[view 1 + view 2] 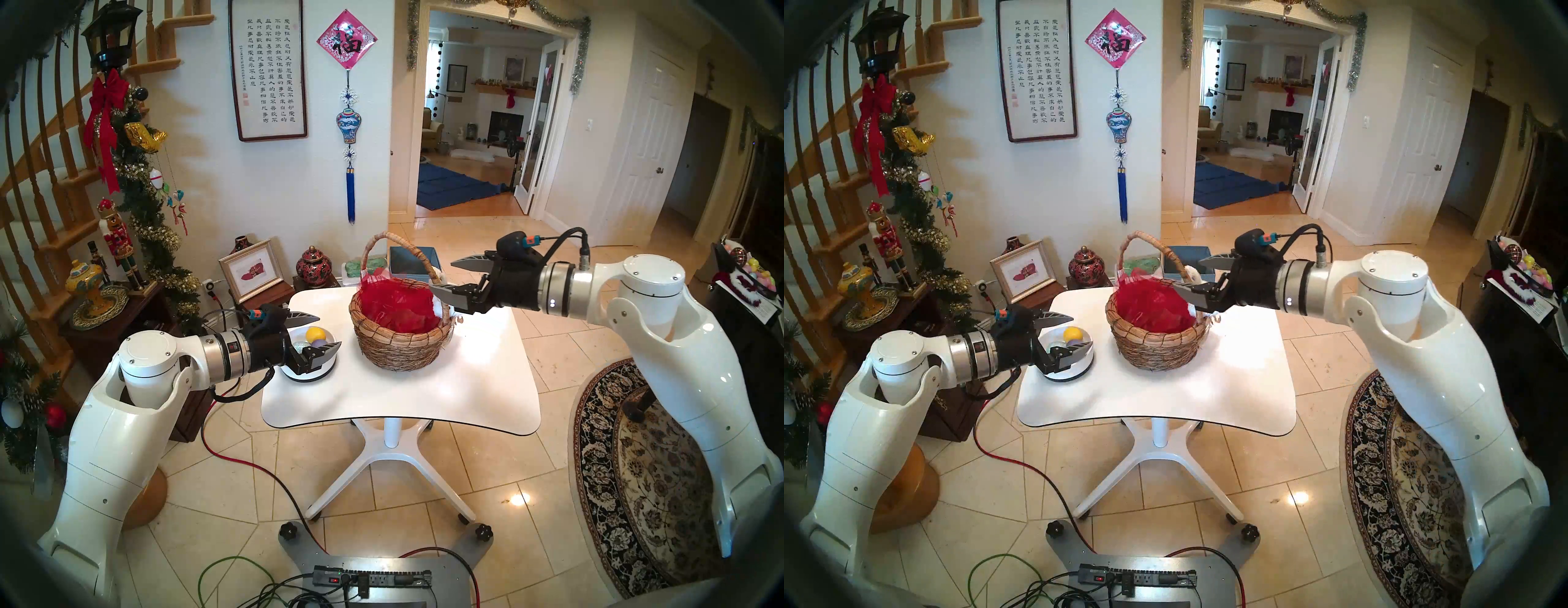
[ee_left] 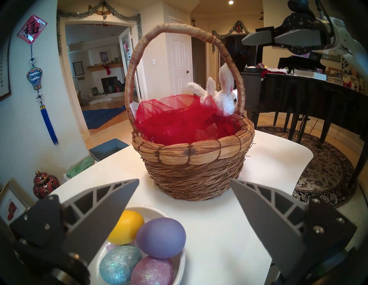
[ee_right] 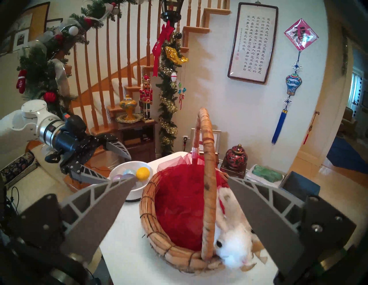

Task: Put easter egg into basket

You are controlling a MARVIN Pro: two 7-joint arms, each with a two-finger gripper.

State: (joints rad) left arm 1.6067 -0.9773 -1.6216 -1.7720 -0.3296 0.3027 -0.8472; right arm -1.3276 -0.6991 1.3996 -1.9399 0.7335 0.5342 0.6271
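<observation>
Power strip [image 1: 373, 579] and cables lie lowest in the head views, on the robot's base. Beyond it, the white table [image 1: 399, 403] carries the basket [image 1: 399, 339] at its middle, upright, its arched handle [image 1: 384, 244] spanning from far-left to near-right. The bowl [image 1: 312, 369] sits at the table's left edge, close beside the basket, with the left gripper [image 1: 324, 333] poised over it, jaws apart and empty; one finger hides part of the bowl. The right gripper [image 1: 447, 278] hovers by the basket's right rim, jaws wide, nothing between them, covering the bunny there. Behind the basket, a blue bin [image 1: 413, 259] is partly hidden.

Left wrist view: four eggs fill the bowl [image 2: 180, 264], which the frame's bottom cuts off: yellow egg [image 2: 127, 226], purple egg [image 2: 161, 237], blue glitter egg [image 2: 119, 261], pink glitter egg [image 2: 152, 271]. The purple egg lies with its long axis level, pointing right. The bunny [image 2: 225, 97] leans on the far rim beside the handle.

Right wrist view: red mesh [image 3: 179, 205] lines the basket; no egg can be made out in it. The handle passes left of the bunny [image 3: 233, 244].
</observation>
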